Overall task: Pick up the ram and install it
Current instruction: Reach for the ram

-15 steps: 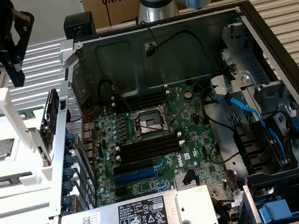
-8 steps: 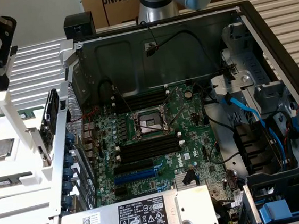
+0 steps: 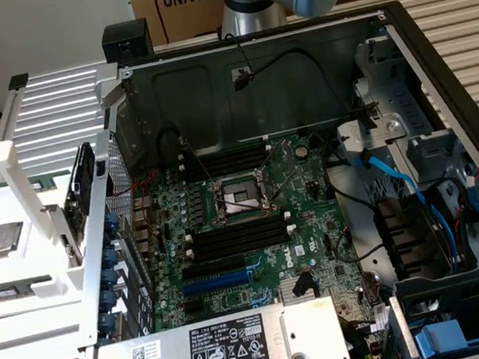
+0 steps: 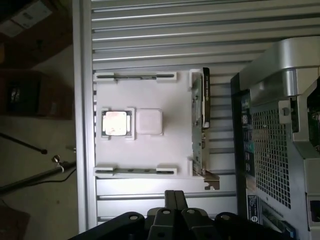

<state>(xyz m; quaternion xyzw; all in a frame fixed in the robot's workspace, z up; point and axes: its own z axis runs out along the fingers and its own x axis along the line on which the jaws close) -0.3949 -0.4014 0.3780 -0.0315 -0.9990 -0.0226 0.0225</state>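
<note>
Ram [image 4: 136,76] apparently edge-on in white tray [image 4: 150,155] slot.

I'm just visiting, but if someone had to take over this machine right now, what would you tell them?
The gripper: jaws shut, empty, hanging high over the table by the tray.
The ram: lying in a holder at the tray's edge, untouched.
The slots: on the motherboard in the open case.
Done: nothing that shows.
Left: the whole job, pick-up and install.
</note>
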